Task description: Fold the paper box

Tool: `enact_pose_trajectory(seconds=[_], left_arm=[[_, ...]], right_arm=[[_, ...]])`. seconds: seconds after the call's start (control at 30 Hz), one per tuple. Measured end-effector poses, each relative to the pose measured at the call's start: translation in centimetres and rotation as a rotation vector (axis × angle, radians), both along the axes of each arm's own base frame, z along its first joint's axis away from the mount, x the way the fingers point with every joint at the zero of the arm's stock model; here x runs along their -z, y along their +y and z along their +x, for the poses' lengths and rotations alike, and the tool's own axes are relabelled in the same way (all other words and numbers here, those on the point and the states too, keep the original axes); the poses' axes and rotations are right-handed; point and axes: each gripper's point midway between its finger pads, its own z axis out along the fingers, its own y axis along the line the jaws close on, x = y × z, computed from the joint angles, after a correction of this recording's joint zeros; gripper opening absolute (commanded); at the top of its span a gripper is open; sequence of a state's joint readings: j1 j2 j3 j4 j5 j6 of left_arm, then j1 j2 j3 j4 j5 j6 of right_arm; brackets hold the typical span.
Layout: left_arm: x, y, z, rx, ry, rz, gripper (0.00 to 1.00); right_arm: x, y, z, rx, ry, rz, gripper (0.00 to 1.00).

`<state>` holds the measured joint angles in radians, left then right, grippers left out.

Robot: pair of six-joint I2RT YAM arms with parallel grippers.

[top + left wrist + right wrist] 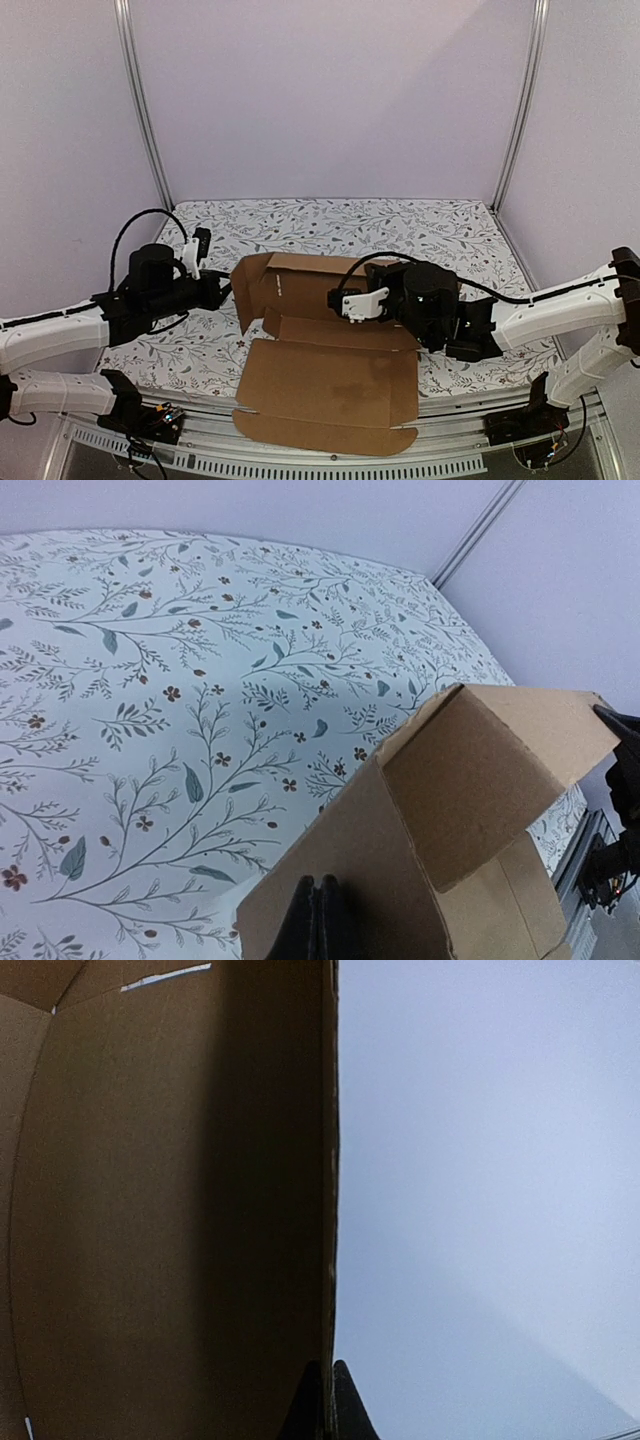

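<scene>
1. Top external view: the paper box [325, 385] lies partly folded at the middle of the table [350, 215], near its front edge. The wide front panel lies flat and overhangs the near edge of the table.
2. The left side flap [250, 285] of the box stands up from the tabletop. The rear portion is raised behind the flat panel. The right arm covers the right part of the box.
3. The left gripper [222, 290] sits just beside the outer face of the raised left flap, well above the table.
4. Left wrist view: the left fingers [305, 930] are pressed together with no visible gap. Their tips overlap a brown cardboard panel. Whether any cardboard is clamped between them cannot be told. A folded flap rises above and to the right of the tips, with the leaf-patterned table surface behind it.
5. The right gripper [338, 298] reaches in over the middle of the box from the right.
6. Right wrist view: the right fingers [348, 1415] are closed against each other. A cardboard edge runs straight down to meet their tips. Whether that edge is pinched or only touched cannot be told.
7. A cardboard face with a narrow slit [165, 977] fills the left half of the right wrist view. The plain enclosure wall [480, 1160] fills the right half.
</scene>
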<state>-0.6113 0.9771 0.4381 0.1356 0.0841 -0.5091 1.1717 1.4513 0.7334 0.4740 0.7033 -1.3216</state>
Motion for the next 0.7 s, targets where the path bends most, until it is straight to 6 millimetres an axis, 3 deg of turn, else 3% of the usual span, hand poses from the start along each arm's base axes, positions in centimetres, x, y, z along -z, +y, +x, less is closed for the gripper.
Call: enact_pose_trajectory(seconds=[0.2, 0.47, 0.7], left_arm=[[-0.7, 0.6, 0.5, -0.031, -0.035, -0.009, 0.0], [0.0, 0.9, 1.0, -0.037, -0.042, -0.005, 0.0], [1.8, -0.7, 0.4, 0.063, -0.006, -0.019, 0.0]], right_arm=[[0.6, 0.8, 0.4, -0.003, -0.028, -0.013, 0.0], [1.5, 0.7, 0.4, -0.002, -0.035, -0.012, 0.0], [2.0, 0.4, 0.3, 0.003, -0.026, -0.002, 0.0]])
